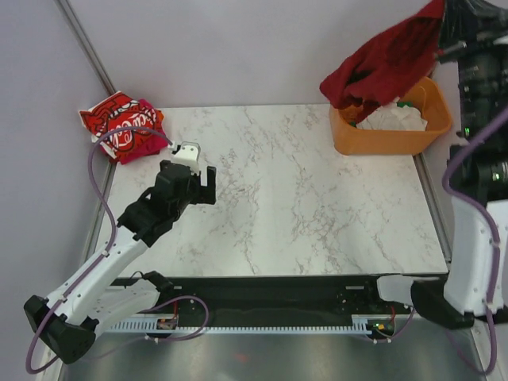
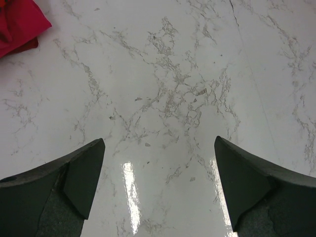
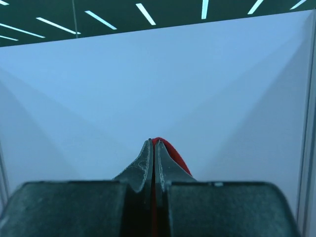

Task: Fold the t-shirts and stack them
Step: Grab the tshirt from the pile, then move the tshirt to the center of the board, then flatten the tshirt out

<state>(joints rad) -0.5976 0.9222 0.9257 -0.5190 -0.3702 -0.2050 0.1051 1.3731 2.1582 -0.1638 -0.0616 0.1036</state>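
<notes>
Right pincer (image 3: 153, 144) is up high, jaws pressed tight on the dark red tee (image 1: 387, 62), and in the wrist view a sliver of red cloth shows squeezed between my fingers. The tee hangs down from it in a loose bunch, its low end drooping over the left end of the tub (image 1: 381, 141), which sits at the far right corner of the table (image 1: 317, 214). Whether cloth touches rim, I can't tell. Inside the tub lies a crumpled white tee (image 1: 394, 119). Left pincer (image 2: 159, 140) hovers wide open above bare marble, nothing between its fingers. At the far left corner sits the lettered red tee (image 1: 115, 119) in a heap, with the magenta tee (image 1: 149, 127) bunched against its right side.
</notes>
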